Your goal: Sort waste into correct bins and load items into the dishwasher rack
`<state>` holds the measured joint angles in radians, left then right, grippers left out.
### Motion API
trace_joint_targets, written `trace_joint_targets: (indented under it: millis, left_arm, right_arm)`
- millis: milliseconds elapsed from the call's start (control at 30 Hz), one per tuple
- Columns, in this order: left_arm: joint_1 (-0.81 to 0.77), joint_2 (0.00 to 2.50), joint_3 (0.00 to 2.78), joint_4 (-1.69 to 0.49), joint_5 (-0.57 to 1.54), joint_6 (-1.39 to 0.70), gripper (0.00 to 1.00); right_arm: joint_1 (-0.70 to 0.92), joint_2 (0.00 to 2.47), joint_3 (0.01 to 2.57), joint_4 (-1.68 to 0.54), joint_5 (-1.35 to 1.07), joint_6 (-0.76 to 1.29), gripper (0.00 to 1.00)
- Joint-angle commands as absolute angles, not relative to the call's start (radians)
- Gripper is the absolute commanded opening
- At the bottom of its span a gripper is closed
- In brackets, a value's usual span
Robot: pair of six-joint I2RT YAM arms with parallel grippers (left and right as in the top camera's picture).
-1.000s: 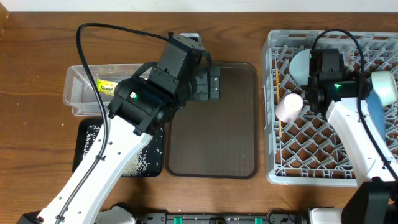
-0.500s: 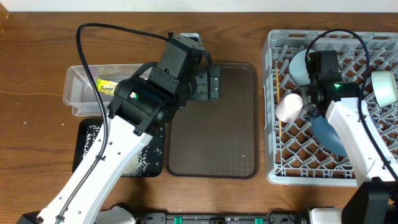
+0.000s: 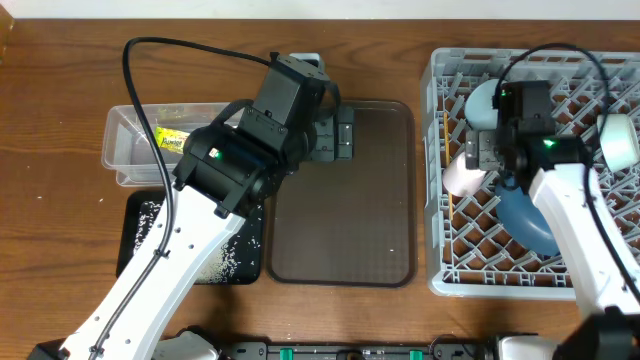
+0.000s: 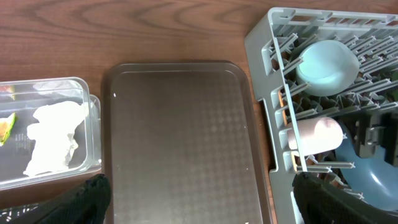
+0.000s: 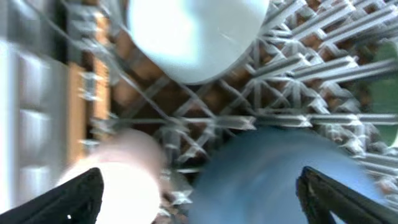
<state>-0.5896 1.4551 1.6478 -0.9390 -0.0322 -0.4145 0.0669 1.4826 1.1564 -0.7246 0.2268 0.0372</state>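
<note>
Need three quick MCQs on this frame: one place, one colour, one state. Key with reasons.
1. Where is the crumpled white tissue?
A. on a brown serving tray
B. in the clear rectangular plastic tub
C. in a shallow black tray

2. What colour is the small cup in the large grey pegged plastic rack?
A. pink
B. yellow
C. black

3. The left gripper is:
A. shut on the tissue
B. shut on a wrapper
C. open, holding nothing

Key:
1 B: the left wrist view shows it inside the tub's walls.
2 A: it shows pale pink among the pegs.
3 C: its fingers stand wide apart, gripping nothing.
</note>
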Motion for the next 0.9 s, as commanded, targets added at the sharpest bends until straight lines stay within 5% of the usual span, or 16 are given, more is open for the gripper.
trace_joint_targets:
  millis: [0, 867]
  left_arm:
    - [-0.588, 1.457, 1.651, -0.942, -0.038, -0.404, 0.96]
    - [-0.588, 1.457, 1.651, -0.942, -0.038, -0.404, 0.96]
  right_arm:
    - [0.075, 1.425, 1.164, -0.718, 0.030, 0.163, 0.99]
    - [0.075, 1.425, 1.164, -0.734, -0.046, 0.179, 0.99]
